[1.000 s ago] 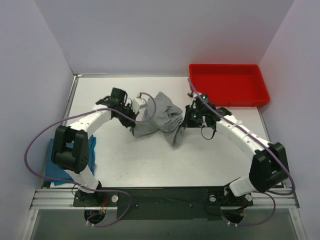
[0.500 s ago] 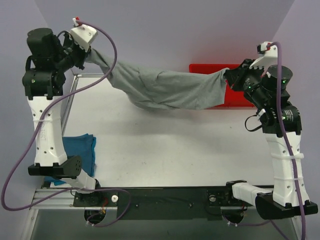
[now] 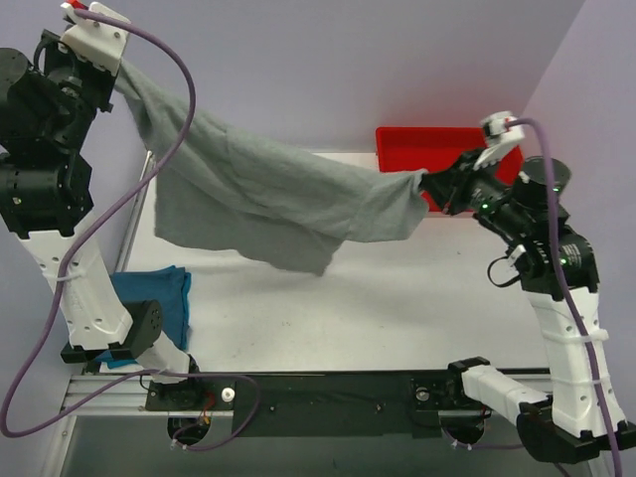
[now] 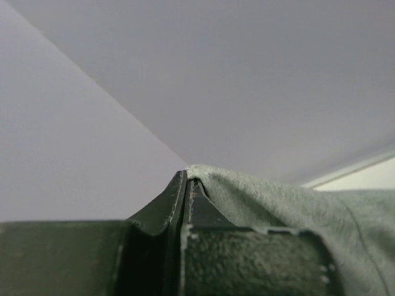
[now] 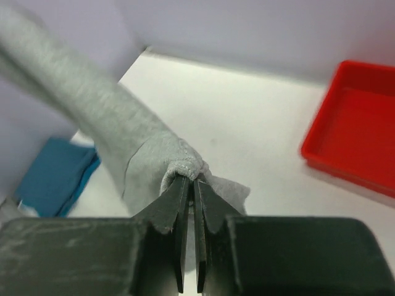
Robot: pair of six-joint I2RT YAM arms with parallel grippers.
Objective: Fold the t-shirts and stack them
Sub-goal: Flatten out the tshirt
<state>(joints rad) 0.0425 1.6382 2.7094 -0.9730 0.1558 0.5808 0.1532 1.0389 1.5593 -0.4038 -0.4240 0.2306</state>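
A grey t-shirt [image 3: 263,204] hangs stretched in the air between my two grippers, its lower edge drooping towards the table. My left gripper [image 3: 117,68] is shut on one end of it, raised high at the far left; the cloth shows at the fingertips in the left wrist view [image 4: 259,194]. My right gripper [image 3: 425,182] is shut on the other end, lower, in front of the red tray; the bunched cloth [image 5: 123,139] shows there. A folded blue t-shirt [image 3: 149,303] lies at the table's near left, also seen in the right wrist view [image 5: 52,172].
A red tray [image 3: 452,139] stands at the back right of the white table [image 3: 397,298]; it also shows in the right wrist view [image 5: 355,123]. Purple walls enclose the back and both sides.
Both arms lifted the grey t-shirt off the table and spread it. Since half a second ago the left gripper rose higher and the right gripper dropped and moved left, so the shirt hangs more open.
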